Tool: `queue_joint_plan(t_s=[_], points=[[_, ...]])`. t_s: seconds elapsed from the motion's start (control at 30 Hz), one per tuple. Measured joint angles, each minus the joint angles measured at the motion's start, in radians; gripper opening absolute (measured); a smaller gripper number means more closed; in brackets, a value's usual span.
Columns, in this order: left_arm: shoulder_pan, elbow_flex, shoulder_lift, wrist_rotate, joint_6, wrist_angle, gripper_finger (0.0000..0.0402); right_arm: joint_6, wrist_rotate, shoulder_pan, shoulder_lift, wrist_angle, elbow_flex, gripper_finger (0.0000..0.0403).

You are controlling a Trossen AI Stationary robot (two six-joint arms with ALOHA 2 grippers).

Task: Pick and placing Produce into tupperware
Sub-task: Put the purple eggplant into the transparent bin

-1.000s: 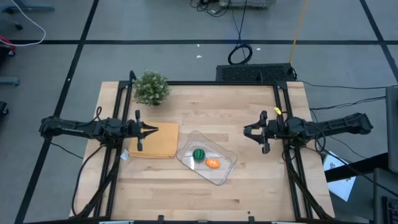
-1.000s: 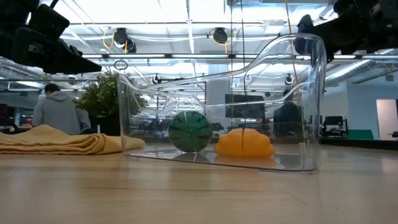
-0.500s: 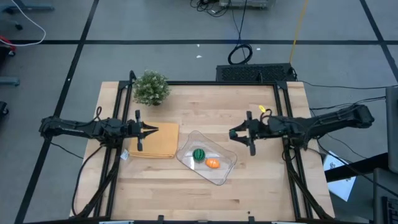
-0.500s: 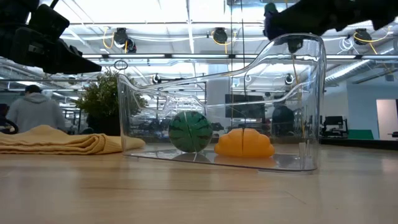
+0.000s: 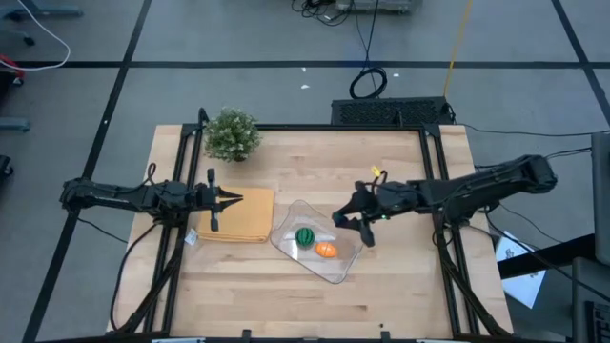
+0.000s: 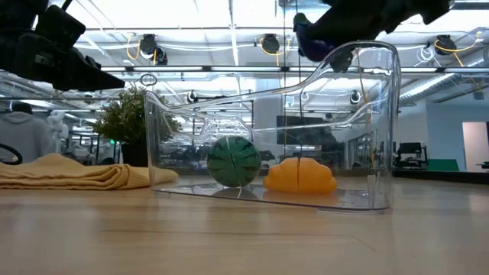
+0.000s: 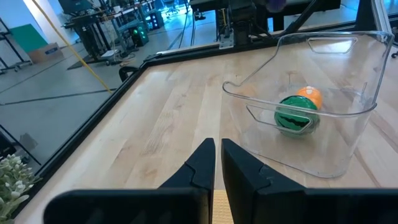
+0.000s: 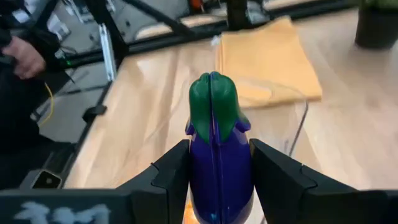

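Observation:
The clear tupperware (image 5: 334, 262) stands near the table's middle, with the green striped ball (image 5: 304, 236) and the orange oval (image 5: 326, 251) resting on its floor. Both also show in the low view, the ball (image 6: 233, 160) and the oval (image 6: 299, 176). My right gripper (image 5: 347, 222) is above the tupperware's right rim, shut on the blue-purple piece (image 8: 217, 155) with a green cap. My left gripper (image 5: 238, 198) is shut and empty above the tan pad (image 5: 238, 221) at the left. My right gripper pinches the blue-purple piece by the two sides of its purple body (image 8: 198, 168) between its two fingers (image 8: 171, 177). The piece lies along the fingers, and its green cap (image 8: 213, 102) sticks out past the fingertips. The fingers come from the table's right. The piece is lifted clear above the tupperware.
A potted plant (image 5: 232, 134) stands at the table's far left corner. The folded tan pad lies just left of the tupperware. A person's hand (image 8: 25, 59) shows beyond the table's left edge in the right wrist view.
My right gripper has gone toward the table's left edge with the blue-purple piece, from near the right frame rail to above the tupperware's right rim. It has stayed shut on the piece.

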Motion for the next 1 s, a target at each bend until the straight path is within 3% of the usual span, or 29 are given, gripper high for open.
queue_joint_plan(t_s=[0.43, 0.7, 1.0], points=[[0.0, 0.0, 0.0, 0.0, 0.0, 0.001, 0.0033, 0.112, -0.175, 0.001, 0.223, -0.182, 0.221, 0.0145], [0.0, 0.0, 0.0, 0.0, -0.001, 0.001, 0.0033, 0.195, -0.203, 0.041, 0.355, -0.321, 0.348, 0.0145], [0.0, 0.0, 0.0, 0.001, -0.001, 0.002, 0.0033, 0.239, -0.251, 0.049, 0.388, -0.314, 0.364, 0.0145]])
